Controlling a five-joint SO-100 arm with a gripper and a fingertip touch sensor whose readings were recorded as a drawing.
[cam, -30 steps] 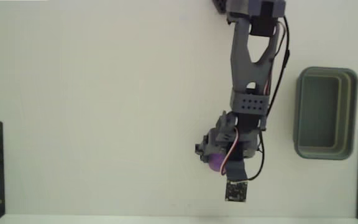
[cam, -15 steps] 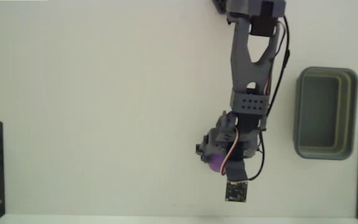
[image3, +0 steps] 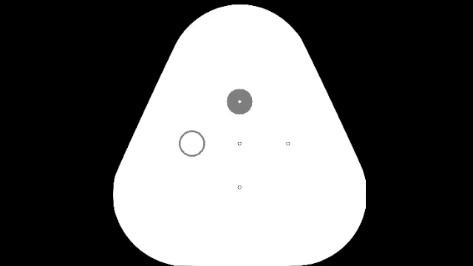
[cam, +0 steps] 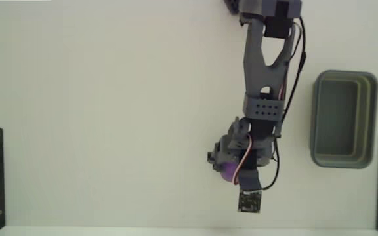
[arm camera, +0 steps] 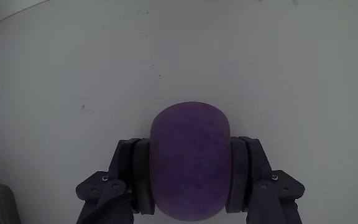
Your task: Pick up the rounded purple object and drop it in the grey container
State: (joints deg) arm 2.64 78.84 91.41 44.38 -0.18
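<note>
The end effector [arm camera: 190,165] grips the rounded purple object [arm camera: 190,162] between both fingers; in the fixed view, the grey container [cam: 344,119] sits at its two o'clock on the counter [cam: 110,118].

Matte violet-purple ball [arm camera: 190,162] faintly mottled, dark grey-black jaws, grey arm [cam: 266,72] with black cables, grey-green tub [cam: 344,118] darker inside, plain white counter [cam: 110,118]

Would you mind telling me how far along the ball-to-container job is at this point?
Done: the gripper has both fingers closed against the sides of the purple ball. In hand: the ball, held over the white table. Left: carrying it to the grey container, which sits apart to the right in the fixed view and looks empty, then releasing.
</note>
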